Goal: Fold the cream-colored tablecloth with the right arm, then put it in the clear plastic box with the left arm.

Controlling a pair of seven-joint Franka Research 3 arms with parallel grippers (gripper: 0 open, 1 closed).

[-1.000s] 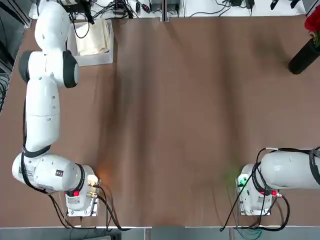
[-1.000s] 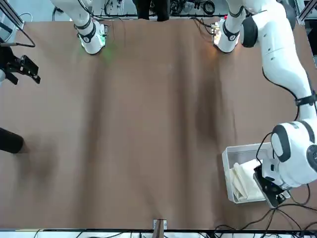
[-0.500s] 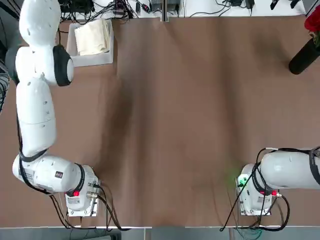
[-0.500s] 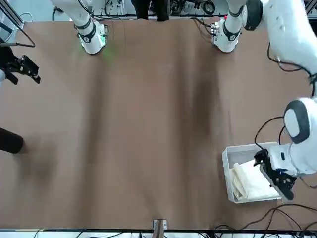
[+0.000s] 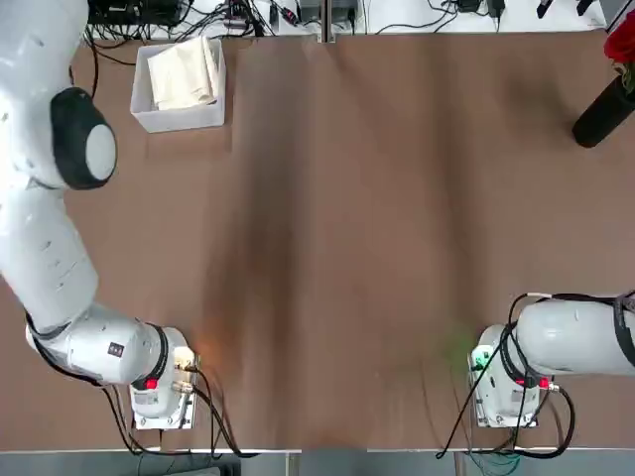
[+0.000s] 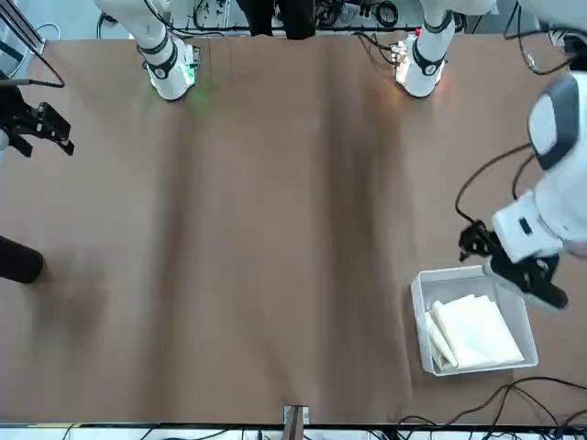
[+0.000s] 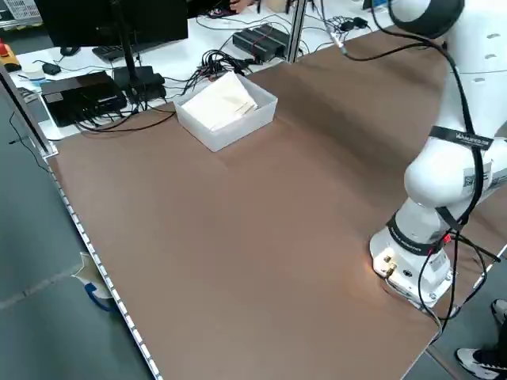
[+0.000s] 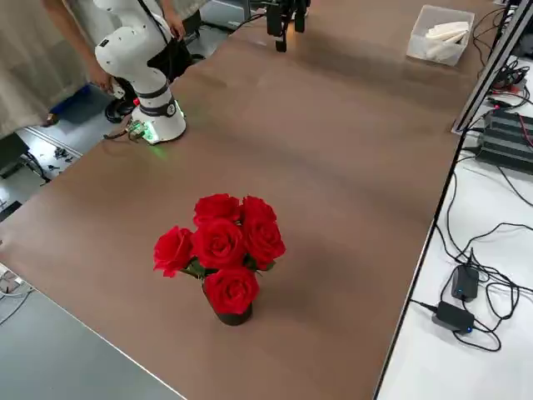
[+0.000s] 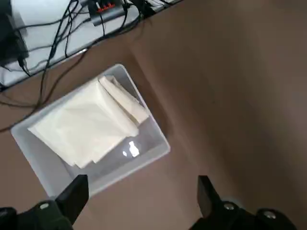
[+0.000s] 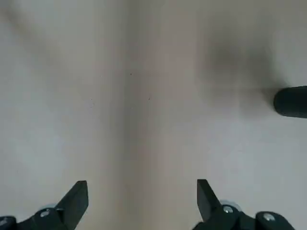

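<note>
Cream-colored tablecloth [image 6: 473, 332] lies folded inside the clear plastic box [image 6: 418, 312] at the far left corner of the brown surface [image 5: 397, 248]. We see the left tool [image 6: 510, 267] above the box's near side, fingers [image 9: 76, 191] spread apart, nothing held. Right tool [image 10: 142, 201] hangs over bare surface at its own side, also spread wide and empty. We judge both steps done, cloth placed. Next move likely just parking the left arm clear of the box.
</note>
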